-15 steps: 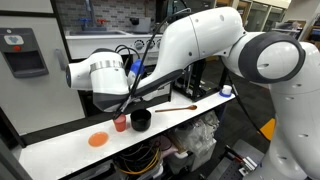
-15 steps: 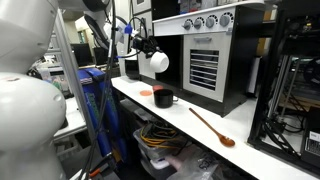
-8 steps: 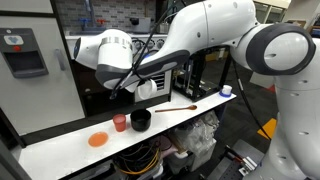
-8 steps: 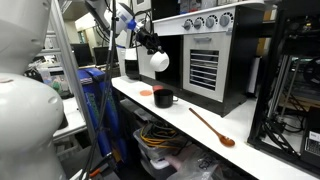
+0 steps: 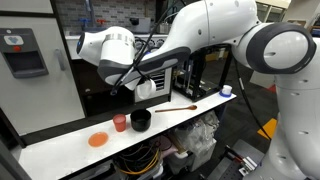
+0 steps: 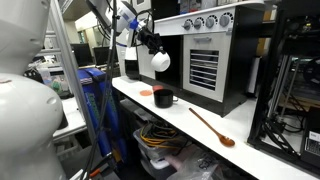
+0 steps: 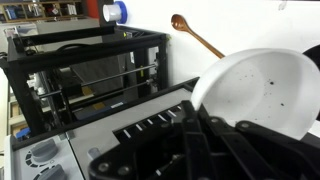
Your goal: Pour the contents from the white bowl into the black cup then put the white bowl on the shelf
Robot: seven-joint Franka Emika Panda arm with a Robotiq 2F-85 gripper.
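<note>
My gripper [image 7: 204,118] is shut on the rim of the white bowl [image 7: 255,90], whose inside shows only a few dark specks. In both exterior views the bowl [image 5: 147,88] [image 6: 160,61] hangs tilted on its side, well above the counter, with the gripper [image 6: 148,45] behind it. The black cup [image 5: 141,120] [image 6: 163,98] stands on the white countertop [image 5: 60,148] below the bowl. The shelf [image 5: 92,100] is the floor of the dark recess behind the arm, and the arm leaves most of it in view.
On the counter are a red cup [image 5: 120,123], a flat orange disc [image 5: 98,140] [image 6: 146,92], a wooden spoon [image 5: 175,109] [image 6: 213,127] and a small blue-and-white cup [image 5: 226,91]. A black open-framed 3D printer with metal rods stands on it too.
The arm's wrist has swung upward and turned over the last second. The bowl stays gripped at about the same height above the black cup.
</note>
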